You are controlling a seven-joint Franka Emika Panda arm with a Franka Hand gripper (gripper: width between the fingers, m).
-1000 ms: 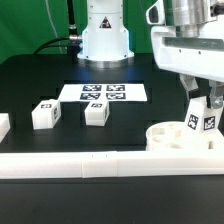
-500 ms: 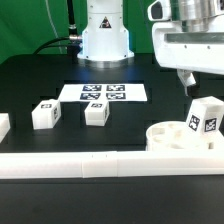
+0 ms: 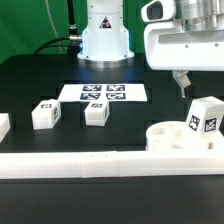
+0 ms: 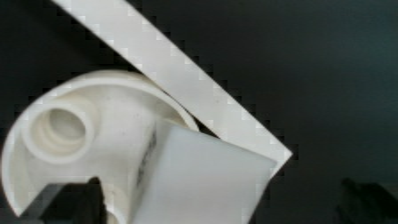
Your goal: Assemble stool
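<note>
The stool's round white seat (image 3: 165, 135) lies at the exterior view's right, just behind the long rail. One chunky white leg (image 3: 205, 117) with tag markers stands upright on it. My gripper (image 3: 202, 84) hangs above that leg, open, with nothing between its fingers. Two loose legs (image 3: 45, 114) (image 3: 96, 112) lie on the black table toward the exterior view's left, and another white piece (image 3: 3, 125) shows at the left edge. In the wrist view the leg (image 4: 214, 180) fills the foreground beside the seat (image 4: 71, 120), and one dark fingertip (image 4: 50, 205) stands clear of the leg.
A long white rail (image 3: 90, 163) runs along the table's front edge and shows as a diagonal strip (image 4: 169, 65) in the wrist view. The marker board (image 3: 105, 92) lies flat at mid table. The robot's base (image 3: 105, 35) stands behind it.
The gripper was shut on the upright leg a second ago. It has opened, let go and risen above it. The leg stays standing on the seat.
</note>
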